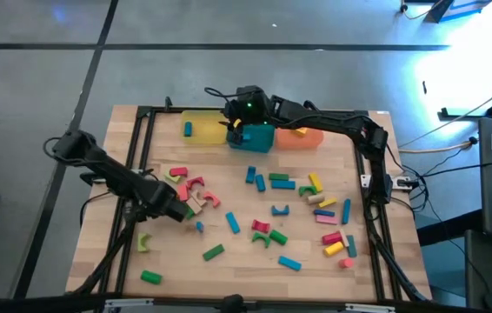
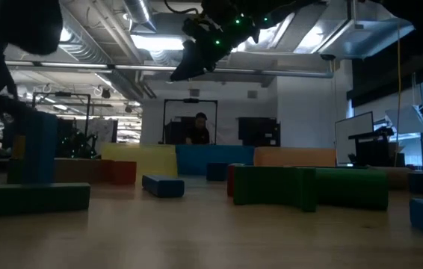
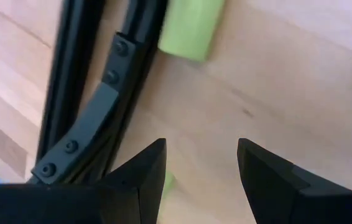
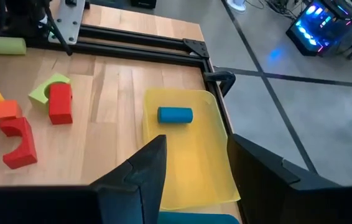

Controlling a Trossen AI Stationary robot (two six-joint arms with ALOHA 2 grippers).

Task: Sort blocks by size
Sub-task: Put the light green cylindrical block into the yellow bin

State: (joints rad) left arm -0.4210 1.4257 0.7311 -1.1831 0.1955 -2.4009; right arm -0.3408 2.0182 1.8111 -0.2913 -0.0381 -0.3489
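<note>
The right pincer (image 1: 233, 124) hovered open and empty over the yellow tray (image 4: 185, 149), a blue cylinder block (image 4: 175, 115) just ahead. The left pincer (image 3: 201, 180) gaped empty above the bench (image 3: 288, 93).

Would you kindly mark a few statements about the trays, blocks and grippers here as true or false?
1. A blue cylinder block lies in the yellow plastic tray. True.
2. The right gripper holds a red block. False: its open fingers are empty, above the trays.
3. The left gripper is open, low over the wooden table. True.
4. The teal tray stands apart from the others. False: it sits between the yellow tray and the orange tray.
</note>
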